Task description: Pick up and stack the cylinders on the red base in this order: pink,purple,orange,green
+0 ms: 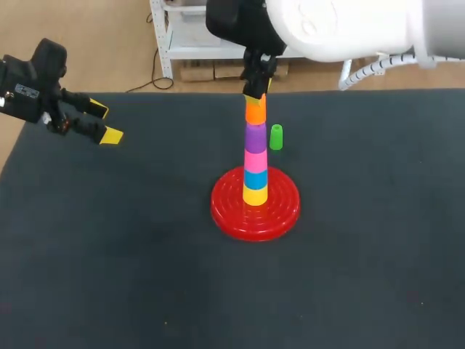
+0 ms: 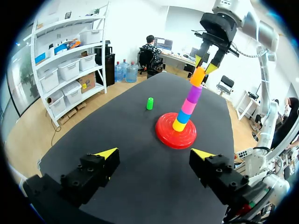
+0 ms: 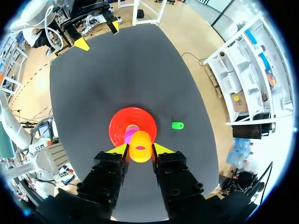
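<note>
We see a uniform dark charcoal surface. On it the base is glossy red, marked with concentric ridged rings. The stack on that base reads, from the bottom up: yellow cylinder, blue cylinder, pink cylinder, purple cylinder, orange cylinder. The lone green cylinder toward the far edge is bright green. The left end effector and right end effector are black with bright yellow tips. The right arm is white.
</note>
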`<state>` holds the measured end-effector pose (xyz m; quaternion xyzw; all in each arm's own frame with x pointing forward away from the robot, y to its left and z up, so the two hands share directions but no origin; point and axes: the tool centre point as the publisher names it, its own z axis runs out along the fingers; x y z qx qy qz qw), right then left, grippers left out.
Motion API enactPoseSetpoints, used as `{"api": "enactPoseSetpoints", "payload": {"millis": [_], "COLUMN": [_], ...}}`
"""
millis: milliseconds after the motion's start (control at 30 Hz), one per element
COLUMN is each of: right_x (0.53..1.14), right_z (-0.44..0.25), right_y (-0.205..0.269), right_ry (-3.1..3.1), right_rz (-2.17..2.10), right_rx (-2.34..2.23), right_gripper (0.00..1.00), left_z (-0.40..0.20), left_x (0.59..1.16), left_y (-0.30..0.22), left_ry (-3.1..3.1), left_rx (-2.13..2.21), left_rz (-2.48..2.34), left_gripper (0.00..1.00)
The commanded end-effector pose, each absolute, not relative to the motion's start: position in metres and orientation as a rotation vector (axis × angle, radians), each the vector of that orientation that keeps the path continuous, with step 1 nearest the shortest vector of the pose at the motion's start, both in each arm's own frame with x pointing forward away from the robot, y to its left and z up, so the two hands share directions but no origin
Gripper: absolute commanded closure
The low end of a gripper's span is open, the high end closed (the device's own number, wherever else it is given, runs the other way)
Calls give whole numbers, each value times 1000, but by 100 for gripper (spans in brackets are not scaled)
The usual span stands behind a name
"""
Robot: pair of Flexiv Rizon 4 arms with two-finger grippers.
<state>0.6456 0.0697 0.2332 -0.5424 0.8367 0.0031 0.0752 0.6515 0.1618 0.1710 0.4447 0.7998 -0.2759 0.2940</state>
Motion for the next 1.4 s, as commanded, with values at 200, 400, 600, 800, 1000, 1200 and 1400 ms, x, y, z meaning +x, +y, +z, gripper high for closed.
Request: {"api": "enactPoseSetpoints", "payload": {"millis": [200, 400, 600, 800, 1000, 1200, 1400], "right_x": [643, 641, 642, 642, 643, 640, 639], "right_z": [235, 237, 231, 231, 236, 234, 233], "right_y": [70, 70, 69, 69, 70, 70, 70], "right_ry": [2502, 2500, 2510, 2511, 2506, 2509, 2515], "right_rz": [31, 45, 35, 27, 32, 41, 45], "right_rx": [-1635, -1635, -1641, -1644, -1638, -1644, -1645], "right_gripper": [100, 100, 100, 100, 100, 100, 100], "left_z": [170, 170, 170, 170, 170, 170, 170], "left_x": [652, 652, 652, 652, 652, 652, 652], "left_y": [163, 163, 163, 163, 163, 163, 163], "left_ry": [2124, 2124, 2124, 2124, 2124, 2124, 2124], "left_rx": [1186, 1186, 1186, 1186, 1186, 1186, 1186], "left_rz": [-738, -738, -738, -738, -738, -738, -738], "left_gripper": [0, 0, 0, 0, 0, 0, 0]}}
